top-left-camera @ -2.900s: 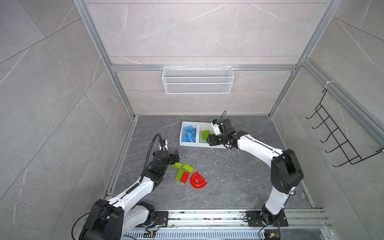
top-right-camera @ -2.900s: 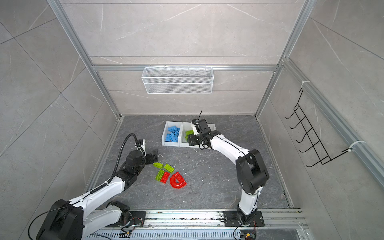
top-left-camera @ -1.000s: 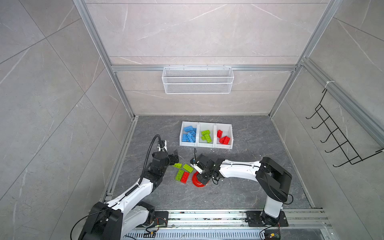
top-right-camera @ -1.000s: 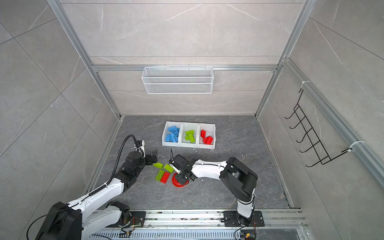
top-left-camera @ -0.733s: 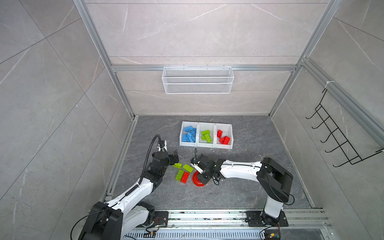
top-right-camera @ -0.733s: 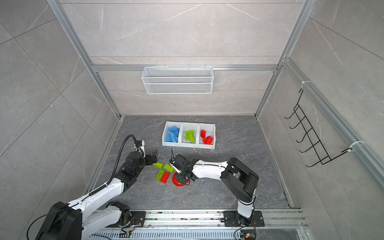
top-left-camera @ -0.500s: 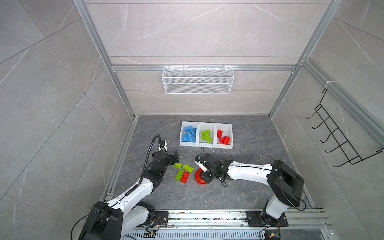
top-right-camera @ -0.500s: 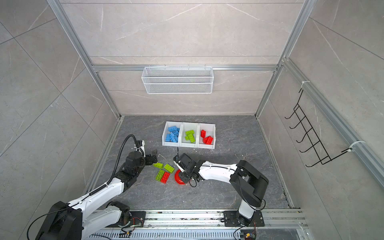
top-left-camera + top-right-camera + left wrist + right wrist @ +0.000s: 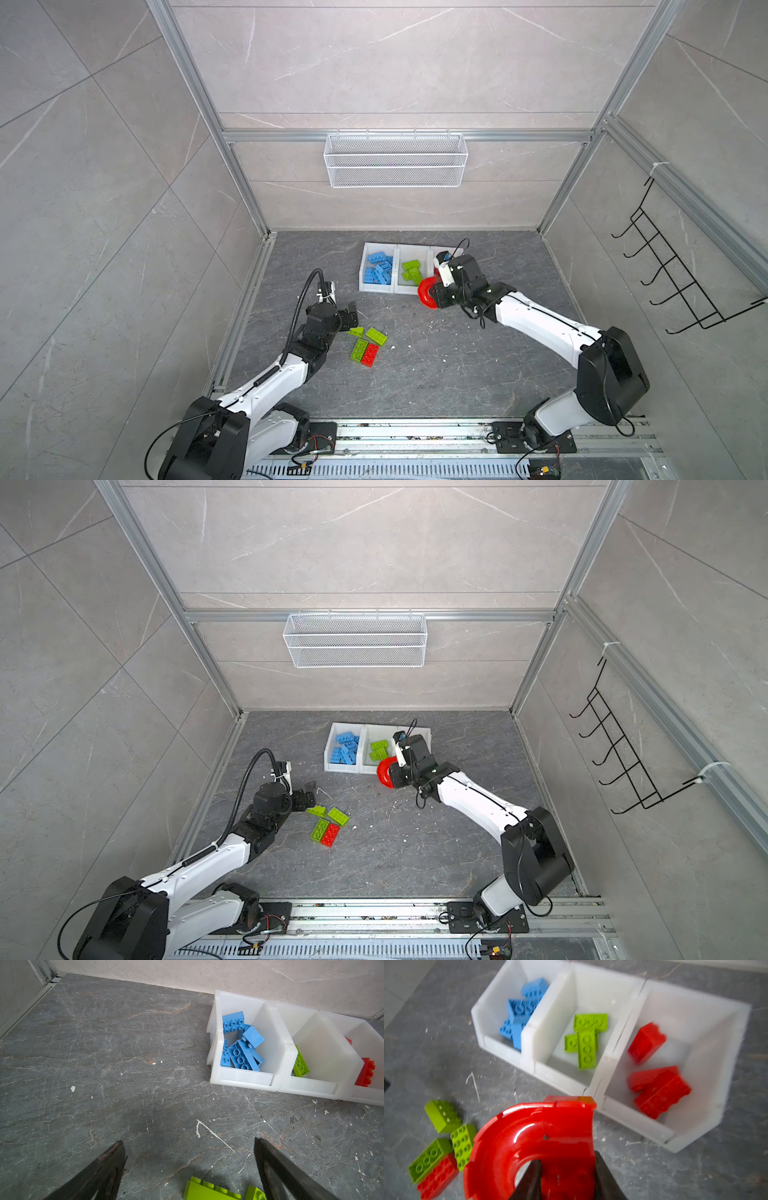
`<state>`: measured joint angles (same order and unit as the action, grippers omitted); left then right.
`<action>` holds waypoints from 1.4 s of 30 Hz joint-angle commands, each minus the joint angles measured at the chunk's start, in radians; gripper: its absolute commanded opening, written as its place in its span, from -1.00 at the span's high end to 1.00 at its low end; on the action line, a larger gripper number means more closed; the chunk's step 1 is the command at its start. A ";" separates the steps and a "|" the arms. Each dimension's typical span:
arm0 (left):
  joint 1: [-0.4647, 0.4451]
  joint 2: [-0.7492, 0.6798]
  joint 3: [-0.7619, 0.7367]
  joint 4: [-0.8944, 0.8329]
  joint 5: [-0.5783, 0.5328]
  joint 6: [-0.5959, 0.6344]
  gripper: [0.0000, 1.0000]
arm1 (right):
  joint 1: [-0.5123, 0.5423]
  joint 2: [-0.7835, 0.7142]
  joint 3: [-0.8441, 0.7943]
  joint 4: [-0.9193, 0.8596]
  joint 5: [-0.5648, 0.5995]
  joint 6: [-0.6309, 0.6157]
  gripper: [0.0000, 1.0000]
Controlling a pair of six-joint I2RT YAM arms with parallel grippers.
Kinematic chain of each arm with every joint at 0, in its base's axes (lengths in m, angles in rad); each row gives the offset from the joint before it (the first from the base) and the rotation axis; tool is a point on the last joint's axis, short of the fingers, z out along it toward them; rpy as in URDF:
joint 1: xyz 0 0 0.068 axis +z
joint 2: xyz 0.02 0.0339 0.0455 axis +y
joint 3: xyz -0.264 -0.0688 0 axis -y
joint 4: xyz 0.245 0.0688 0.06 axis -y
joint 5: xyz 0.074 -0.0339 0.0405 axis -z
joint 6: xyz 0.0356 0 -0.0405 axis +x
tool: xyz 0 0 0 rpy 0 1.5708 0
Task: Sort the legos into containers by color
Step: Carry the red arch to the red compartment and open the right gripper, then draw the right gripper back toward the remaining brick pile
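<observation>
The right gripper point(image 9: 565, 1159) is clamped on a red arch point(image 9: 529, 1132), held above the table point(image 9: 415, 365) just before the containers point(image 9: 550, 1028). The left gripper point(image 9: 188, 1141) stands wide apart beside loose green bricks point(image 9: 376, 334) and a red brick point(image 9: 370, 355).

No readable text, labels, brands or numbers anywhere.
</observation>
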<state>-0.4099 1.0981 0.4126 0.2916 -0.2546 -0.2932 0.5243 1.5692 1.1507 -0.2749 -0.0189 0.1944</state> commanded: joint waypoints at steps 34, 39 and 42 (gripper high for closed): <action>0.004 -0.023 0.027 0.020 -0.004 -0.021 -0.99 | -0.254 0.369 0.389 -0.151 -0.079 0.043 0.11; 0.004 -0.024 0.026 0.020 -0.006 -0.020 -0.99 | -0.258 0.355 0.398 -0.192 -0.049 0.032 -0.27; 0.005 -0.023 0.028 0.019 -0.006 -0.023 -0.99 | -0.259 0.320 0.390 -0.206 -0.042 0.033 -0.28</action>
<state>-0.4099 1.0939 0.4225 0.2840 -0.2379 -0.3031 0.2714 1.9289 1.5238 -0.4320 -0.0776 0.2325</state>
